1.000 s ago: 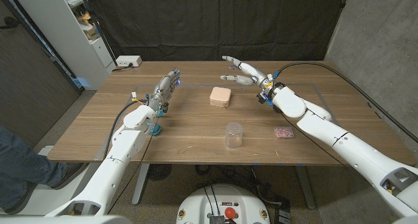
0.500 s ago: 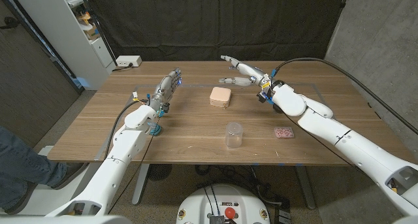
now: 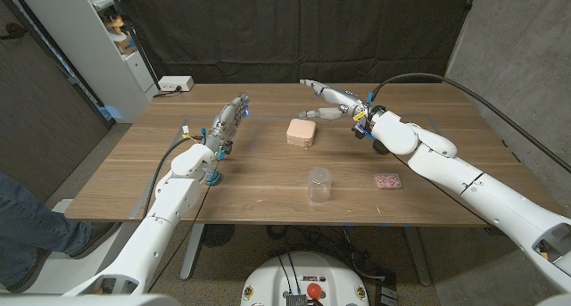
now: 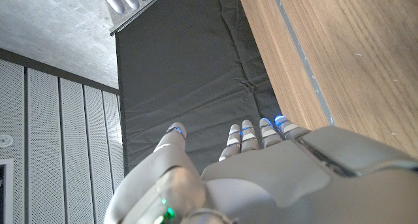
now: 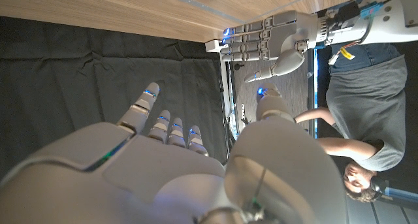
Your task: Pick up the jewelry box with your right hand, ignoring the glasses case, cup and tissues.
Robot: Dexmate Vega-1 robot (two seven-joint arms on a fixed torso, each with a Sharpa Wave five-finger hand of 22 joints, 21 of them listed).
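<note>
Black curtains hang behind the wooden table (image 3: 268, 177). Left hand (image 3: 228, 120) hovers over the table's left part, fingers straight and together, holding nothing. Box (image 3: 302, 132) sits mid-table, lid shut. Clear cup (image 3: 318, 184) stands nearer the front edge. Right hand (image 3: 332, 101), fingers spread, hovers just behind and right of the box. Pink-patterned packet (image 3: 387, 181) lies further right.

The jewelry box (image 3: 301, 132) is pale peach-pink, the cup (image 3: 318, 184) clear and colourless, and the small packet (image 3: 386, 180) white with a pink speckled pattern. They sit on a brown wood-grain table (image 3: 259, 177) before a black curtain (image 3: 294, 29). Both hands (image 3: 327, 99) (image 3: 228, 120) are silver-grey, their fingertips lit blue in the wrist views.
</note>
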